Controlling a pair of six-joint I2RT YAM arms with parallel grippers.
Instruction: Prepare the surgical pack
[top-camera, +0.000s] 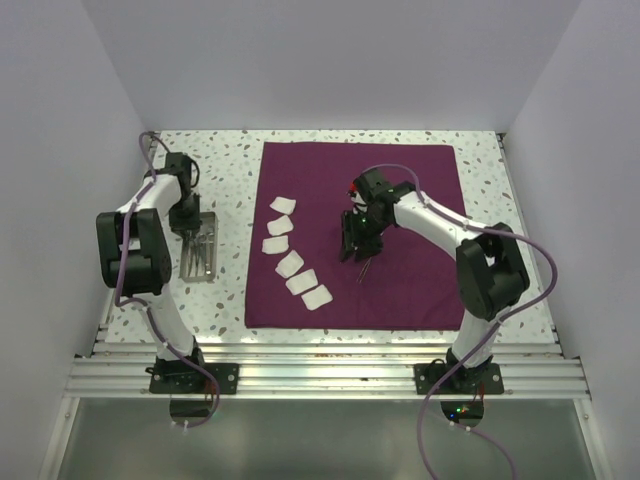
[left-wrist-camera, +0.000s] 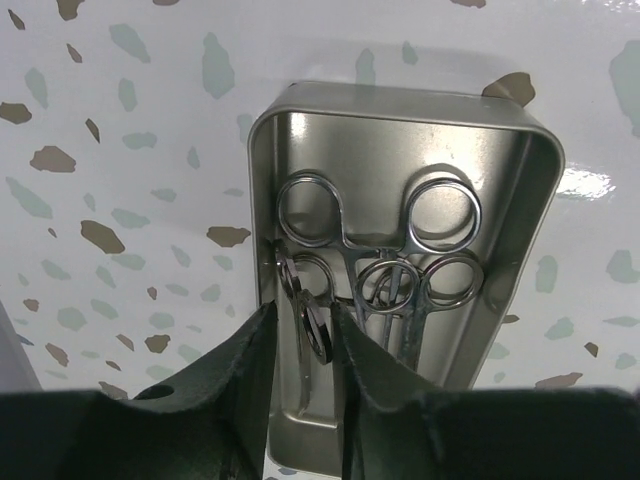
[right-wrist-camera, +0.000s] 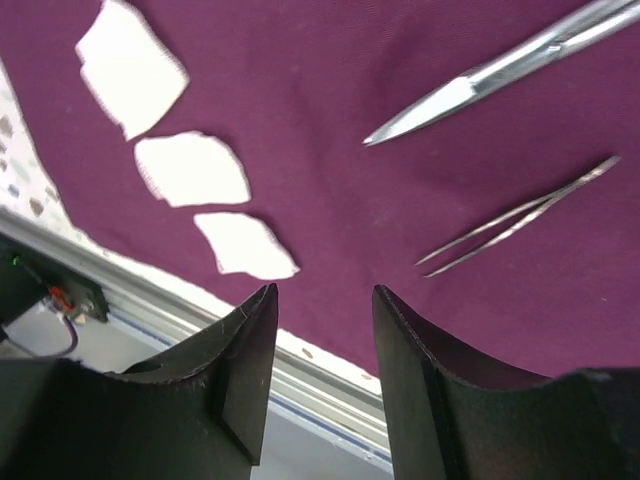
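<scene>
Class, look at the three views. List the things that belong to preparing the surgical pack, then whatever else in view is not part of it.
Part of the job:
purple cloth
six gauze squares
metal tray
ring-handled instruments in the tray
pointed instrument and tweezers on the cloth

Not part of it:
speckled table
metal rails at its near edge

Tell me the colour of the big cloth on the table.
Maroon-purple, plain, no pattern. The cloth shows best in the top external view.

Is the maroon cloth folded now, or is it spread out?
Spread out. The maroon cloth lies flat as one large square, with gauze squares on its left part.
</scene>
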